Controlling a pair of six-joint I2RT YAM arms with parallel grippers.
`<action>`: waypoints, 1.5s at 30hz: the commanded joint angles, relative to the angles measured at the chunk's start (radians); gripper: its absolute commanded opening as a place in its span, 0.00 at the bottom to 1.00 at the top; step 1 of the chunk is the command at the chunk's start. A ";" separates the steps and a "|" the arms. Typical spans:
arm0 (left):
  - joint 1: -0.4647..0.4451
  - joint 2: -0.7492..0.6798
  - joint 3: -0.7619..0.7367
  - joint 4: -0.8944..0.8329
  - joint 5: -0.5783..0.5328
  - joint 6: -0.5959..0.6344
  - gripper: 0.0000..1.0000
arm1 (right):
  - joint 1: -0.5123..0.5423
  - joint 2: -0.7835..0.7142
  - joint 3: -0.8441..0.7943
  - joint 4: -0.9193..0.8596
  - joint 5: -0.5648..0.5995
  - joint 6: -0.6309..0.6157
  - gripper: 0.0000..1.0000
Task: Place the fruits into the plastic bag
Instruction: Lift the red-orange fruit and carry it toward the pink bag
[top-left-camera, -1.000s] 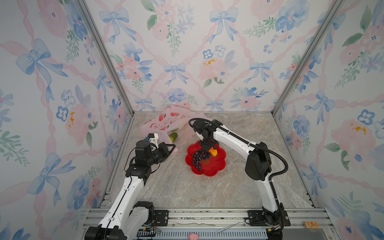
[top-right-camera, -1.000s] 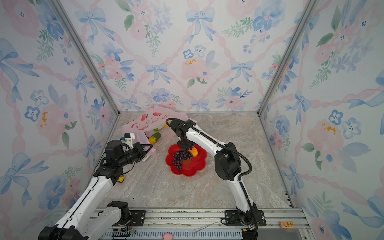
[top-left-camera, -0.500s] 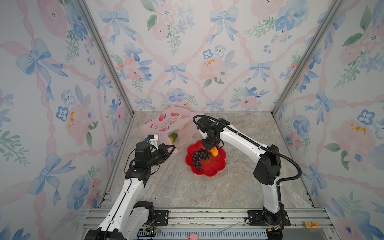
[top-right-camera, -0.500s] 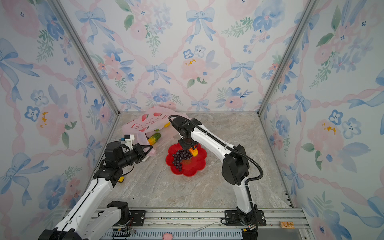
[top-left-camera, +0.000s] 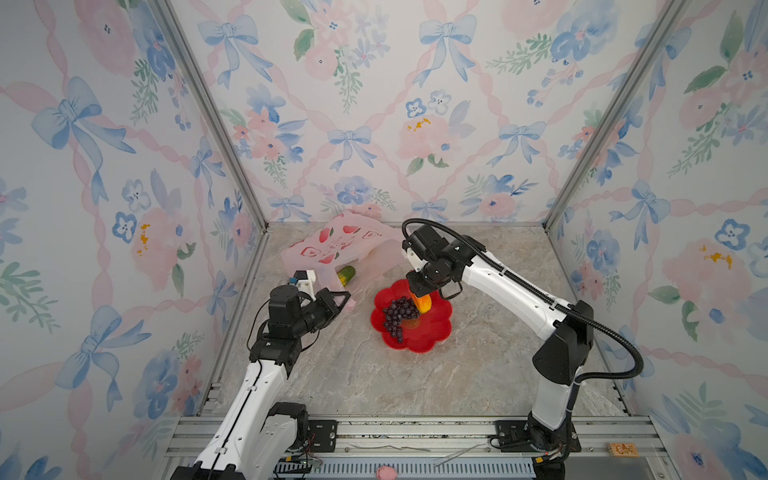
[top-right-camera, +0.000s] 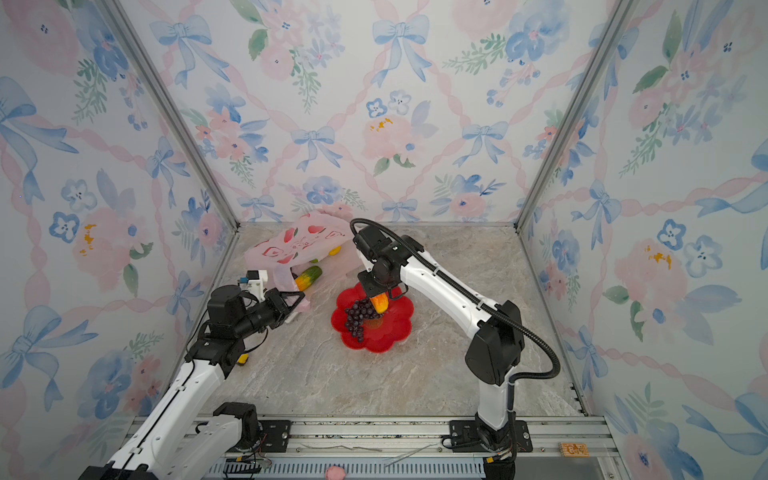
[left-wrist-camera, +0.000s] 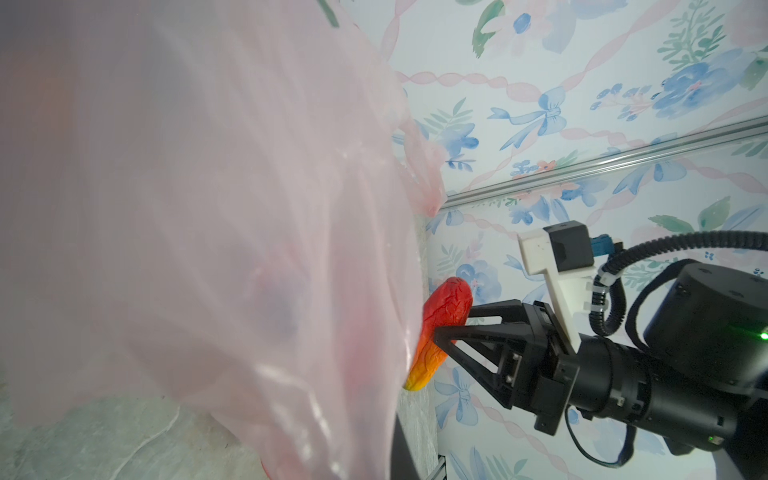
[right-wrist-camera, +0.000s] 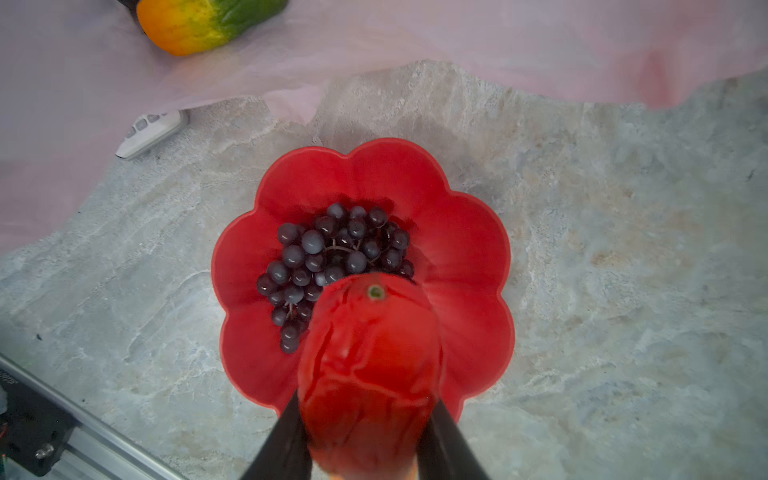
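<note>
Right hand (top-left-camera: 420, 296) gripped a mango (top-left-camera: 424, 306) over the plate (top-left-camera: 432, 332) (grapes (top-left-camera: 398, 316) sat there); left hand (top-left-camera: 340, 298) pinched the bag (top-left-camera: 336, 247).

Top views: paired, high above the front rail (top-left-camera: 395, 432), angled down over the marble table (top-left-camera: 374, 382); near-identical coverage.
Left wrist view: close against the plastic bag (left-wrist-camera: 187, 208), facing the right gripper (left-wrist-camera: 453, 325).
Right wrist view: close, looking down past the mango (right-wrist-camera: 365, 374) onto the red plate (right-wrist-camera: 469, 249), also in both top views.
</note>
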 joint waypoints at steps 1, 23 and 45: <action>0.004 -0.020 -0.019 0.002 0.027 -0.010 0.00 | -0.050 -0.089 -0.055 0.089 -0.112 0.120 0.36; 0.006 -0.045 0.002 -0.010 0.038 -0.016 0.00 | -0.200 -0.402 -0.776 1.093 -0.287 1.340 0.34; 0.004 -0.069 -0.002 -0.011 0.054 -0.059 0.00 | 0.011 0.166 -0.420 1.362 -0.256 1.584 0.32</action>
